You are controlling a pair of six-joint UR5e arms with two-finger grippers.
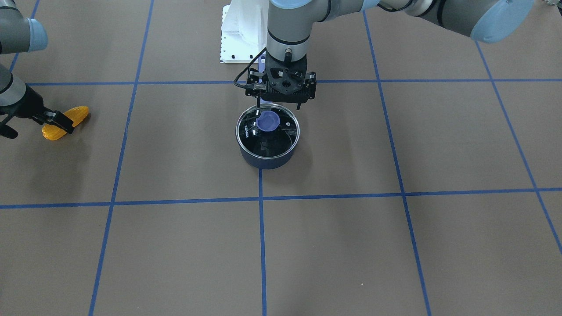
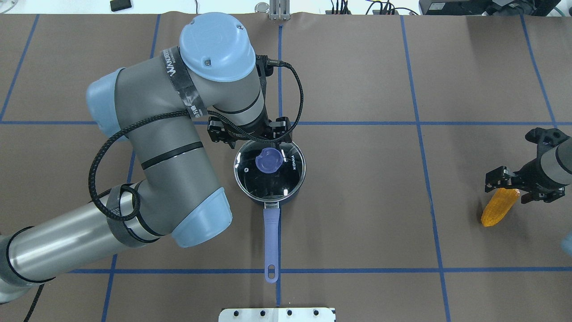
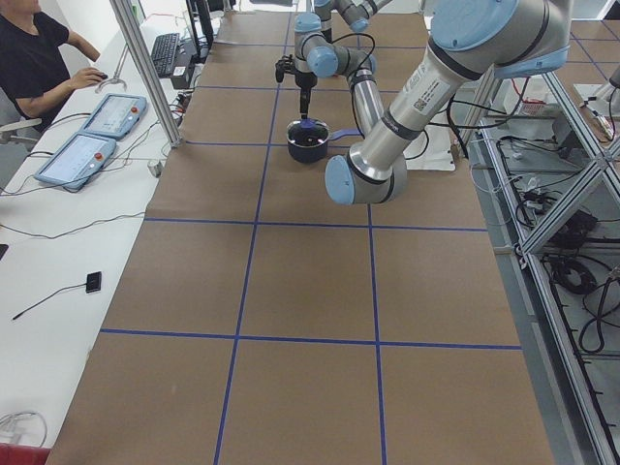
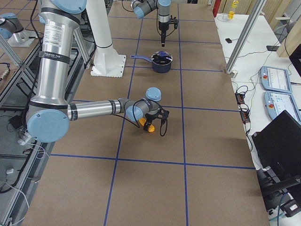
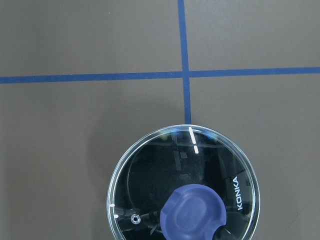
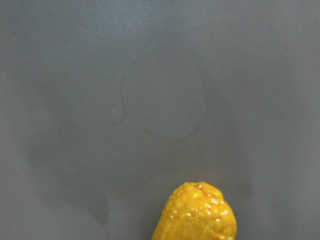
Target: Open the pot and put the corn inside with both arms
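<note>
The pot [image 1: 265, 160] stands at the table's middle with its glass lid [image 1: 281, 140] on and the lid's blue knob [image 1: 268, 121] on top. Its long handle [image 2: 271, 237] points toward the robot's base. My left gripper [image 1: 279, 105] hangs straight down just above the lid's rim, beside the knob. It is open and empty. The left wrist view shows the knob [image 5: 195, 212] low in frame. The corn [image 1: 66, 123] lies on the table far to my right. My right gripper [image 1: 39, 128] is low over one end of it with its jaws apart. The corn's tip [image 6: 197, 212] shows in the right wrist view.
Blue tape lines divide the brown table [image 2: 357, 201] into squares. A white base plate [image 2: 277, 314] sits at the robot's edge, behind the pot's handle. A person [image 3: 39, 58] sits at a side desk with control panels, off the table.
</note>
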